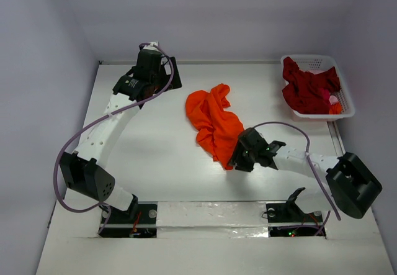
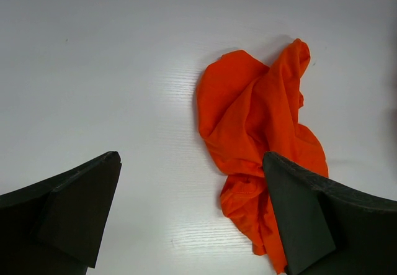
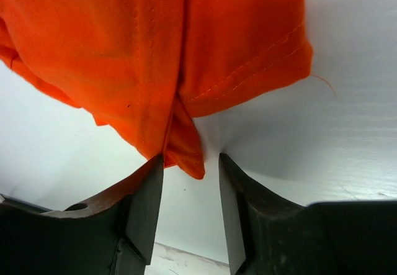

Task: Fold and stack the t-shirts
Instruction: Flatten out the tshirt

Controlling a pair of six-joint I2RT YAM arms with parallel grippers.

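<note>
Nothing is folded yet: I see the orange t-shirt crumpled mid-table, my right gripper half open astride its near corner without pinching, my left gripper wide open and empty, and the crimson t-shirt heaped in the basket.

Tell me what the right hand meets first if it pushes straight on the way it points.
The orange t-shirt. Its pointed corner lies just ahead of the right hand, about level with the open fingertips. From the wrist view it is hard to judge whether the cloth reaches in between them.
</note>
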